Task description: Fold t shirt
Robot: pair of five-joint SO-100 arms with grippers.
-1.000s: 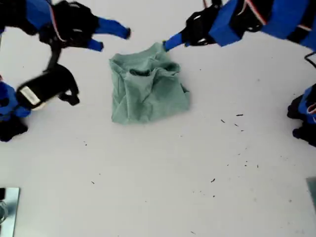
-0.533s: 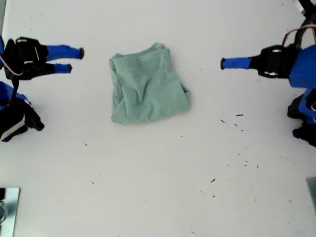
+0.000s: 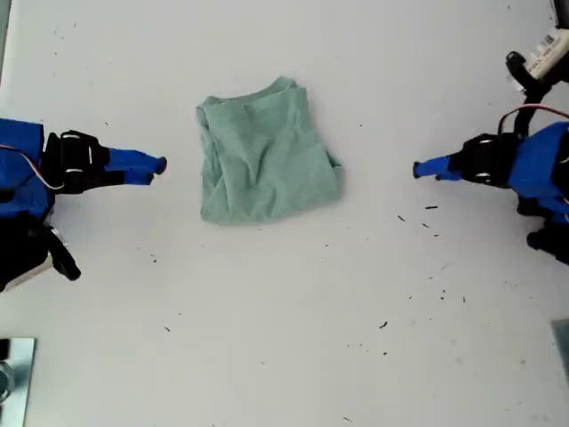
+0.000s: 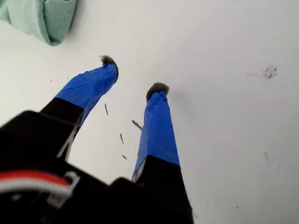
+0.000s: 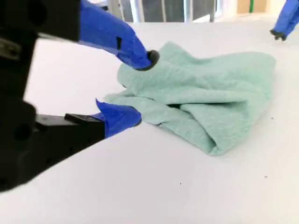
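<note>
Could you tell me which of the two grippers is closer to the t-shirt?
My second gripper, at the exterior view's left. Only a short gap of table separates its open jaws from the t shirt; my first gripper sits clearly farther off.

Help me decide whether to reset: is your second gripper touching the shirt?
Apart. In the exterior view, bare white table shows between my second gripper and the nearest edge of the shirt. Its jaws are open and hold nothing.
</note>
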